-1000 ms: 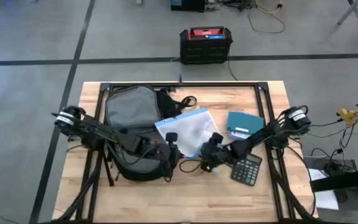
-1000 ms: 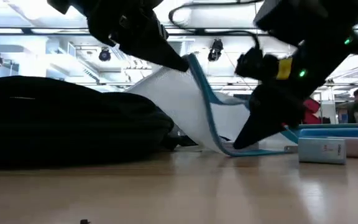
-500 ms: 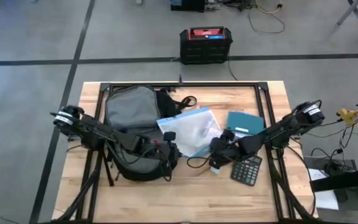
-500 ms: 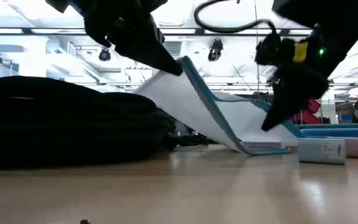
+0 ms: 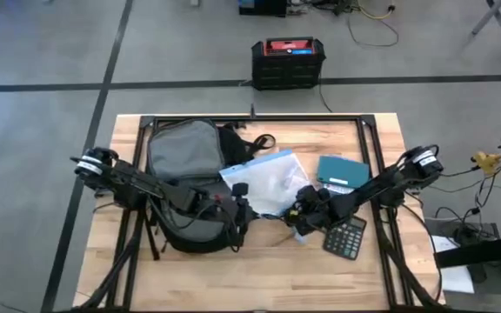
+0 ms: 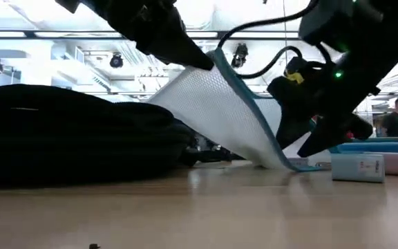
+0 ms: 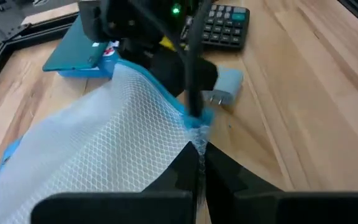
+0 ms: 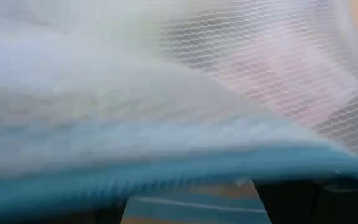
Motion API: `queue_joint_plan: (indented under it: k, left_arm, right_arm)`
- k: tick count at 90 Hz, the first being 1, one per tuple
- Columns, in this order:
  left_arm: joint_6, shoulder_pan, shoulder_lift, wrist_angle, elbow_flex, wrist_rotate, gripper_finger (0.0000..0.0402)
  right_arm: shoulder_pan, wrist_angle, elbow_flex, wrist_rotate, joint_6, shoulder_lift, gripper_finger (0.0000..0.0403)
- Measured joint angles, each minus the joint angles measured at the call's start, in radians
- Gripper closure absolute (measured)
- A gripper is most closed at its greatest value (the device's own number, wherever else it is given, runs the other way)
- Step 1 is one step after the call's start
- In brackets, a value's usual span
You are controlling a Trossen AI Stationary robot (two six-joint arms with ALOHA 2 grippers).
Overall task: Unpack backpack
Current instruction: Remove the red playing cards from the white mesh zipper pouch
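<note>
unpacking is partway, i judge: my left gripper (image 7: pixel 199 163) is clamped on the mesh pouch (image 5: pixel 266 181) corner just beside the backpack (image 5: pixel 185 169) at table left, right gripper (image 5: pixel 304 215) at its far edge, fingers unreadable, with calculator (image 5: pixel 344 236) and blue case (image 5: pixel 341 172) already out.

The high view looks down at a slant on the whole counter (image 5: pixel 259 269). The low view sits at counter height, facing the room. Both wrist views press close on the mesh pouch (image 7: pixel 104 149), which all four views share.

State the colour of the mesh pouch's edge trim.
Blue trim on the white mesh pouch, clearest in the left wrist view.
</note>
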Motion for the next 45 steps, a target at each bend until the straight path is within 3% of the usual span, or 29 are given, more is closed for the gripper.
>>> queue_joint_plan:
  k: [16, 31, 45]
  left_arm:
    - [0.0, 0.0, 0.002, 0.005, 0.0, 0.047, 0.0402]
    - [0.035, -0.007, 0.002, 0.006, 0.0, 0.086, 0.0402]
    - [0.057, -0.011, 0.003, 0.01, 0.0, 0.089, 0.0402]
  right_arm:
    - [-0.002, -0.052, -0.002, 0.025, 0.042, -0.039, 0.0102]
    - [-0.022, -0.203, -0.002, 0.057, 0.198, -0.038, 0.0096]
    - [-0.048, -0.087, -0.003, 0.062, 0.212, -0.023, 0.0095]
